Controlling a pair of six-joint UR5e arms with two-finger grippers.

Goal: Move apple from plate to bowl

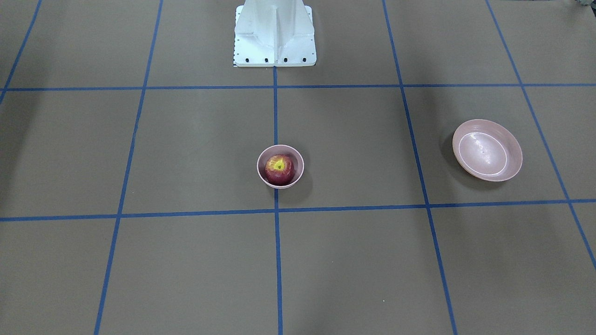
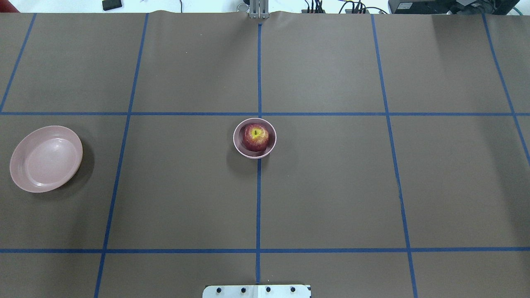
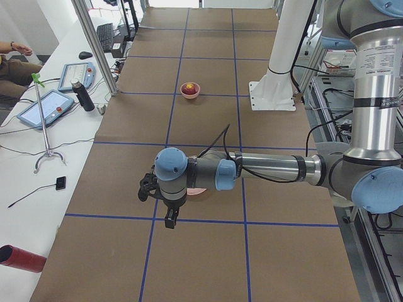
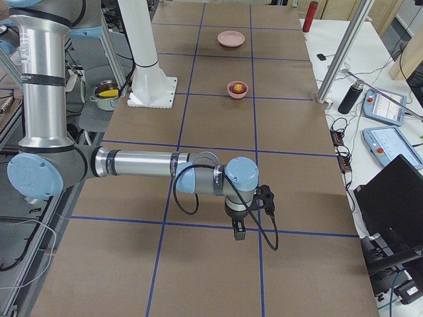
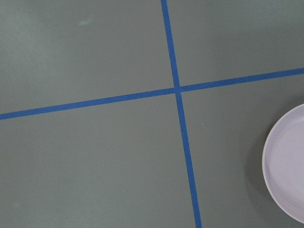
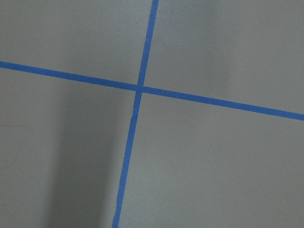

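The dark red apple [image 1: 279,168] sits inside the small pink bowl [image 1: 298,179] at the table's middle; they also show in the overhead view, apple [image 2: 255,137] and bowl [image 2: 238,145]. The wide pink plate [image 1: 486,150] lies bare on my left side, also seen in the overhead view [image 2: 45,159] and at the left wrist view's edge [image 5: 287,175]. My left gripper [image 3: 169,220] hangs high beside the plate. My right gripper [image 4: 238,231] hangs high over bare table far from the bowl. I cannot tell whether either is open or shut.
The white robot pedestal [image 1: 274,37] stands behind the bowl. A side bench with teach pendants [image 3: 47,107] and a dark bottle [image 3: 82,95] runs along the table's far edge. A laptop [image 4: 396,198] sits at the right end.
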